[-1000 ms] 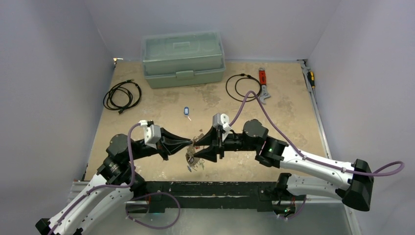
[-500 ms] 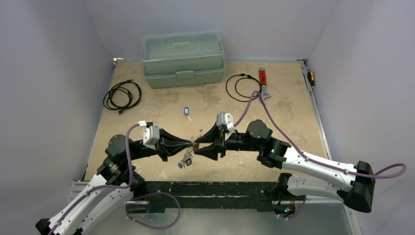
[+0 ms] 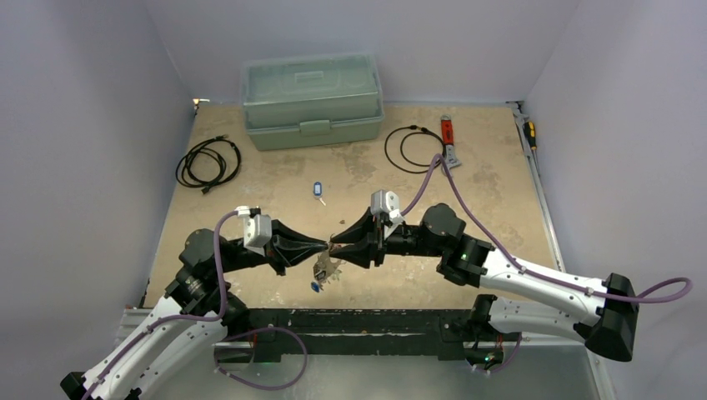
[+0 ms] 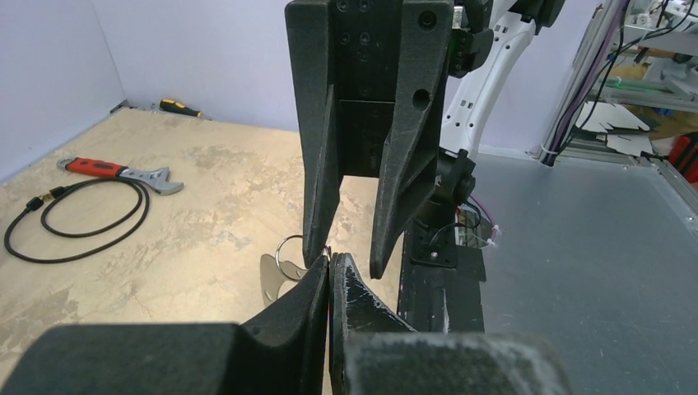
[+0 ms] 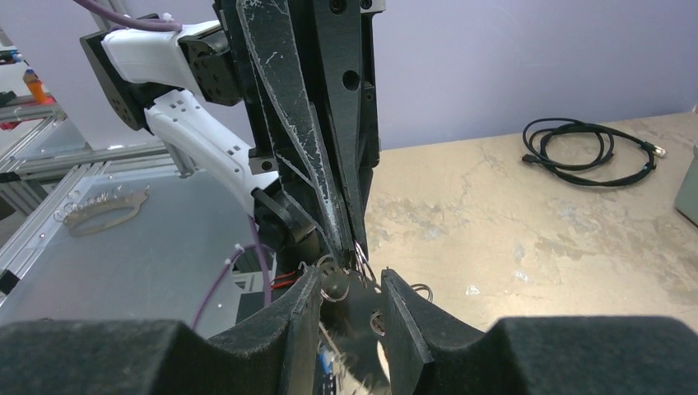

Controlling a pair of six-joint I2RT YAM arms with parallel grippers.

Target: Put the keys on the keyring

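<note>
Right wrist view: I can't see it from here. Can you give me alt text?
The shut left fingers point down from the top, pinching the keyring just above the gap between the parted right fingers, and keys hang in that gap. Behind are the tan table and a coiled black cable at the right.

Dangling keys (image 3: 323, 268): tiny, indistinct cluster.

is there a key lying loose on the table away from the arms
Yes, a blue-headed key lies alone on the table, between the green box and the arms.
</note>
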